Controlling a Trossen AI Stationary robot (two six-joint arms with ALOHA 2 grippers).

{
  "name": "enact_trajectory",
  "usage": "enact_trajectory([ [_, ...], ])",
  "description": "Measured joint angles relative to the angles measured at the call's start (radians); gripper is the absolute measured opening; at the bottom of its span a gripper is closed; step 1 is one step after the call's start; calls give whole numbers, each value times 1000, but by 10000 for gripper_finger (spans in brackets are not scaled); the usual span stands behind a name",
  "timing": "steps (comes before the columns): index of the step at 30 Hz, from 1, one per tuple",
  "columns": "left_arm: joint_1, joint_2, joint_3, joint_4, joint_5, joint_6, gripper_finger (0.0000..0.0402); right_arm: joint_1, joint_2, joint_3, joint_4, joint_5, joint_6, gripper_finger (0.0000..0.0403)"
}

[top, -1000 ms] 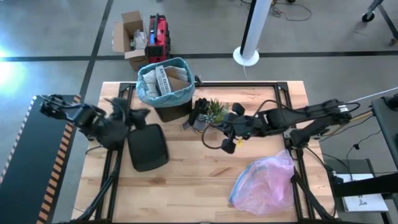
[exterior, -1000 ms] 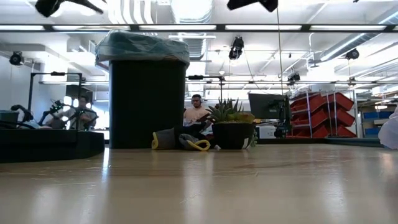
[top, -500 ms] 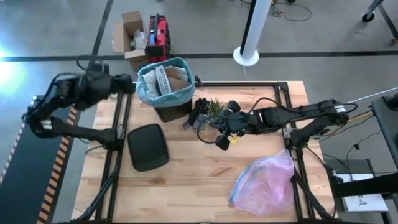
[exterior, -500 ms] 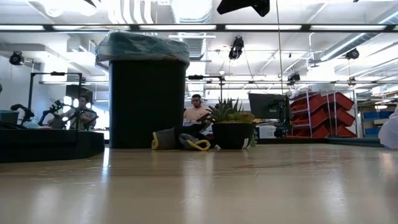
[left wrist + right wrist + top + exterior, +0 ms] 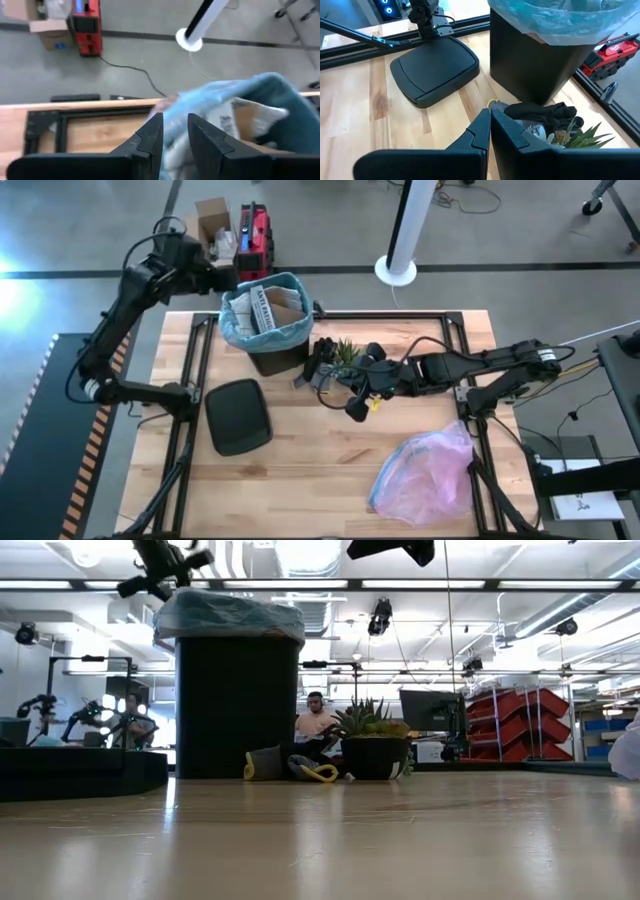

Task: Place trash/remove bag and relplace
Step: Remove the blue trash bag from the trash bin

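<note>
The black bin (image 5: 238, 705) stands at the table's far edge, lined with the light blue bag (image 5: 238, 330), whose rim folds over its top. Trash (image 5: 266, 304) of white and brown paper lies inside. My left gripper (image 5: 222, 277) hovers above the bag's left rim (image 5: 215, 105), its fingers a narrow gap apart with nothing held between them. My right gripper (image 5: 356, 406) hangs shut above the table's middle, near the potted plant (image 5: 345, 352), holding nothing.
The bin's black lid (image 5: 238, 417) lies flat on the table's left part. A pinkish bag (image 5: 425, 472) lies at the near right. Dark cloth-like items (image 5: 545, 112) lie beside the plant. Beyond the far edge stand a cardboard box (image 5: 208, 235) and a red case (image 5: 254, 235).
My left gripper has swung from beside the lid at the table's left toward the far edge, rising and turning, and now stands over the bin's left rim. The bin, lid and bags have kept still.
</note>
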State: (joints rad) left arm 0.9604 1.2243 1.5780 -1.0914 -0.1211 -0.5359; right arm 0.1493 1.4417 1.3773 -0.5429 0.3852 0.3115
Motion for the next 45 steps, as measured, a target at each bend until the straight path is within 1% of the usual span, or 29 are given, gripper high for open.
enact_trajectory([
  [3,33,62,-1,-15,1,52,74,9,0,0,-5,0,13,0],
  [6,39,108,-3,-5,3,56,74,18,0,-2,-6,0,30,0],
  [11,61,142,-2,-2,65,57,74,24,0,-5,-6,-1,38,0],
  [18,53,132,-2,-17,147,58,74,23,0,-23,-5,-1,47,0],
  [22,37,96,-2,-66,201,59,74,23,0,-35,-4,0,48,0],
  [28,-55,57,-5,-156,208,86,75,23,0,-41,20,8,34,0],
  [32,-140,51,-36,-159,168,74,75,23,0,-41,62,8,-8,0],
  [36,-234,51,-75,-159,131,53,75,10,0,-47,64,14,-43,0],
  [42,-366,50,-101,-129,59,7,78,-69,0,-78,63,35,-87,0],
  [45,-423,47,-101,-102,49,-31,79,-123,7,-90,87,24,-128,0],
])
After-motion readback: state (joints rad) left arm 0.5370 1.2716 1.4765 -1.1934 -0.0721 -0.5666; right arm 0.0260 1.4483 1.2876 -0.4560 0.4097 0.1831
